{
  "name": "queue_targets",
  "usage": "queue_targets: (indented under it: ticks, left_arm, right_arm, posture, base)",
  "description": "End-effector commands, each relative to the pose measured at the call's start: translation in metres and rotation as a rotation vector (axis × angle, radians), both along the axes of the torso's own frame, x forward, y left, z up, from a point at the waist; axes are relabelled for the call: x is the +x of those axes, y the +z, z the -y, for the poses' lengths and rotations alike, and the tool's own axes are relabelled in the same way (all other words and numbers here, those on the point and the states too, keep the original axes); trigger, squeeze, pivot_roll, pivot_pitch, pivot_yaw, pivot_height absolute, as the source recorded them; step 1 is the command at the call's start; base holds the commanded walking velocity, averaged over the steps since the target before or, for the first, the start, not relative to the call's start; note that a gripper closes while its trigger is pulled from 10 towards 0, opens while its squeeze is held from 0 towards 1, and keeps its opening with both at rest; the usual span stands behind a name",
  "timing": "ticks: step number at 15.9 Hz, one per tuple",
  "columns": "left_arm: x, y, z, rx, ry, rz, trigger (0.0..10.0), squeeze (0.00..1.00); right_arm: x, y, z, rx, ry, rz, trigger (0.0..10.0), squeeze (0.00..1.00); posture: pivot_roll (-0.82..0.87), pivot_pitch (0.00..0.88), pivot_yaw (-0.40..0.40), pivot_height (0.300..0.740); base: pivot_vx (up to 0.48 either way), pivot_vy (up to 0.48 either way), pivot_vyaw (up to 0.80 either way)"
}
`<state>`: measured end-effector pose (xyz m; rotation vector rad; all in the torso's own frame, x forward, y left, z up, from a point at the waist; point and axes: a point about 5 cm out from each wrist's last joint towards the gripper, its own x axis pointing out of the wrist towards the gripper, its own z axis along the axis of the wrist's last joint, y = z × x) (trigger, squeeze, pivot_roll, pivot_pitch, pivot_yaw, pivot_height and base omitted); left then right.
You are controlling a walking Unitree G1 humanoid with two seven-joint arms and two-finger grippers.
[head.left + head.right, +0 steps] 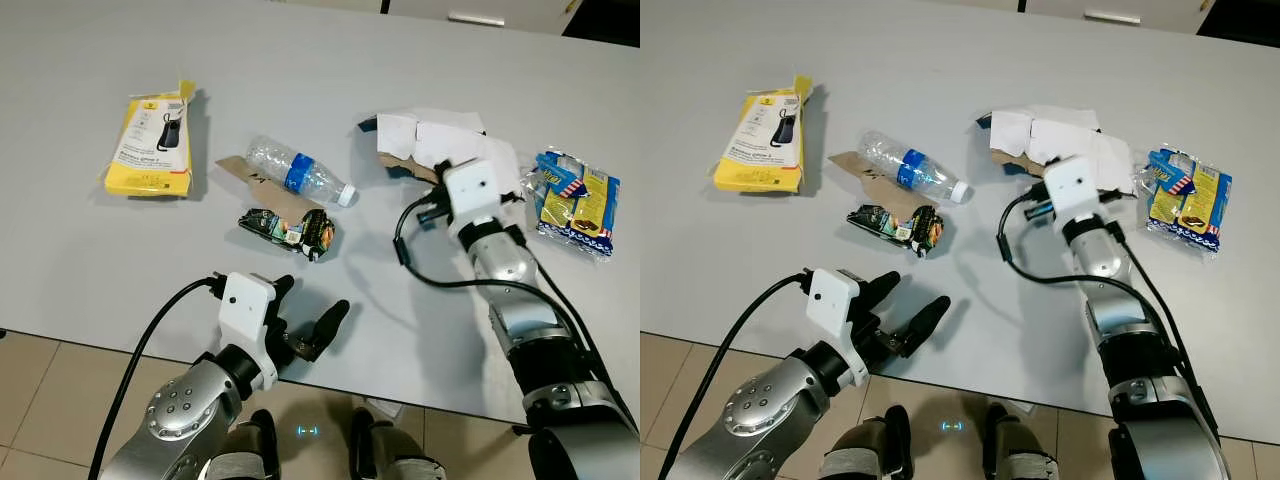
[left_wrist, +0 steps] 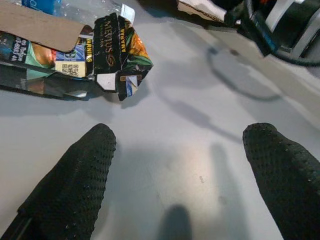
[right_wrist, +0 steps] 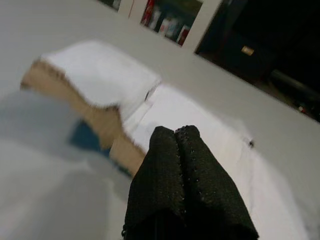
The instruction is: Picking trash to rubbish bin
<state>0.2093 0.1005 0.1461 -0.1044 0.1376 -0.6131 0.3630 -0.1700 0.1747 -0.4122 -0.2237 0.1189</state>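
Grey table (image 1: 80,280), empty plastic bottle (image 1: 298,172), left gripper (image 1: 310,315) jaws wide, right gripper (image 3: 180,136) jaws closed near torn cardboard (image 1: 430,140)

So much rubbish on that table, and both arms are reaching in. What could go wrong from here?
The left gripper, fingers open, hovers just short of the dark crumpled wrapper. That wrapper lies near the plastic bottle, so a clumsy grab might set the bottle rolling. The right gripper, fingers pressed shut, is at the torn white cardboard. Shut fingers may only push the cardboard along, perhaps into the blue snack packet beside it.
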Motion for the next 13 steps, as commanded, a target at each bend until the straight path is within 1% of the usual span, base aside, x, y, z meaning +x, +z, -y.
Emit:
queue_targets:
  ticks: [1, 2, 4, 5, 6, 7, 10, 11, 13]
  left_arm:
    - [-0.001, -0.004, 0.0, 0.001, -0.002, -0.013, 10.0, 0.0]
    - [0.001, -0.004, -0.001, 0.007, 0.009, -0.009, 10.0, 0.0]
    - [0.002, -0.005, -0.002, 0.009, 0.018, -0.003, 10.0, 0.0]
    - [0.003, -0.004, -0.002, 0.01, 0.02, 0.0, 10.0, 0.0]
    - [0.003, -0.005, -0.001, 0.012, 0.02, 0.003, 10.0, 0.0]
    - [0.004, -0.005, -0.001, 0.012, 0.021, 0.004, 10.0, 0.0]
    - [0.004, -0.005, -0.001, 0.01, 0.022, 0.005, 10.0, 0.0]
    - [0.004, -0.005, 0.0, 0.01, 0.021, 0.006, 10.0, 0.0]
    - [0.004, -0.005, 0.0, 0.01, 0.019, 0.007, 10.0, 0.0]
  right_arm:
    - [0.0, 0.014, 0.0, 0.005, -0.007, 0.069, 0.0, 0.0]
    - [0.001, 0.018, 0.0, 0.007, -0.009, 0.086, 0.0, 0.0]
    - [0.001, 0.018, -0.003, 0.0, 0.003, 0.079, 0.0, 0.0]
    - [0.002, 0.016, -0.005, -0.009, 0.014, 0.066, 0.7, 0.0]
    - [0.002, 0.014, -0.008, 0.002, 0.034, 0.051, 8.5, 0.88]
    - [0.001, 0.015, -0.011, 0.011, 0.062, 0.047, 10.0, 1.0]
    - [0.001, 0.015, -0.013, -0.005, 0.076, 0.041, 10.0, 1.0]
    - [0.001, 0.014, -0.014, -0.005, 0.09, 0.021, 10.0, 1.0]
    - [0.002, 0.012, -0.017, -0.045, 0.126, -0.022, 10.0, 1.0]
  posture:
    - [0.0, 0.264, -0.011, 0.74]
    - [0.0, 0.26, -0.012, 0.74]
    - [-0.01, 0.257, -0.014, 0.74]
    - [-0.01, 0.257, -0.014, 0.74]
    - [-0.01, 0.254, -0.017, 0.74]
    - [-0.01, 0.254, -0.017, 0.74]
    - [-0.01, 0.253, -0.018, 0.74]
    - [-0.01, 0.254, -0.018, 0.74]
    - [-0.01, 0.254, -0.018, 0.74]
  base:
    - [0.0, 0.0, 0.0]
    - [0.0, 0.0, 0.0]
    - [0.0, 0.0, 0.0]
    - [0.0, 0.0, 0.0]
    - [0.0, 0.0, 0.0]
    - [0.0, 0.0, 0.0]
    - [0.0, 0.0, 0.0]
    - [0.0, 0.0, 0.0]
    - [0.0, 0.0, 0.0]
